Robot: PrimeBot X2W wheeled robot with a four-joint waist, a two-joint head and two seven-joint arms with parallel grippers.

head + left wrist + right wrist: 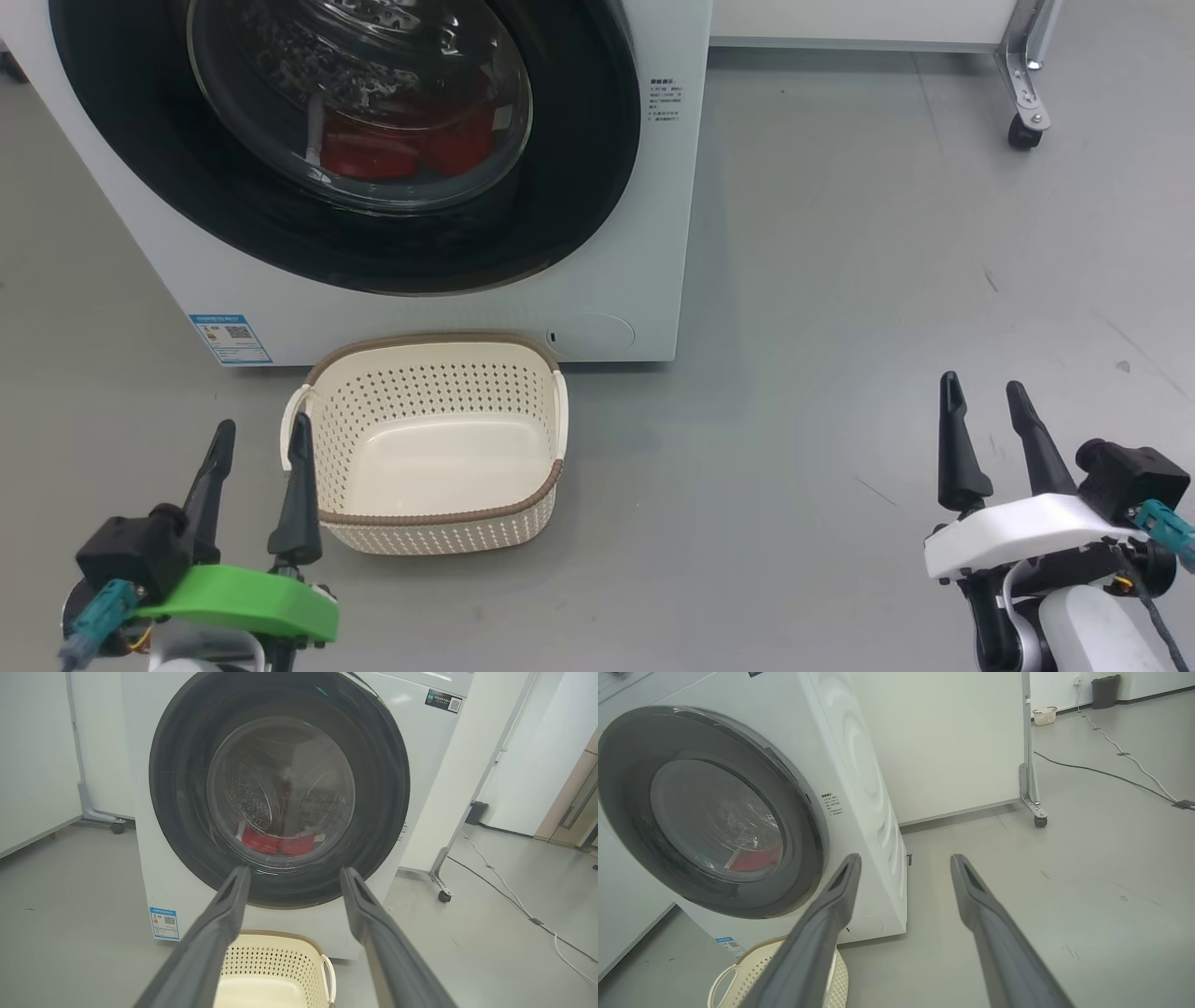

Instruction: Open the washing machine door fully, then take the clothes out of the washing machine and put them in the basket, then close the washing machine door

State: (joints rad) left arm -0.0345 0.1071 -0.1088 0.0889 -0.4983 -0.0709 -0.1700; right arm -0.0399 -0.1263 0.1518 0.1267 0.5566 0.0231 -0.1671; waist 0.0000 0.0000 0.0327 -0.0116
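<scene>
The white washing machine (616, 280) fills the upper left of the head view, and its black-rimmed round door (579, 168) lies flat against the front. Red clothes (401, 149) show through the glass at the bottom of the drum, and also as red clothes (275, 842) in the left wrist view. The cream basket (439, 518) stands on the floor just in front of the machine, with nothing in it. My left gripper (261, 434) is open beside the basket's left handle. Far to the right, my right gripper (982, 390) is open over bare floor.
A frame leg on a caster (1025, 131) stands at the upper right, behind the machine's right side. Grey floor (840, 373) spreads wide to the right of the machine and basket. A cable (1111, 772) runs along the floor farther off.
</scene>
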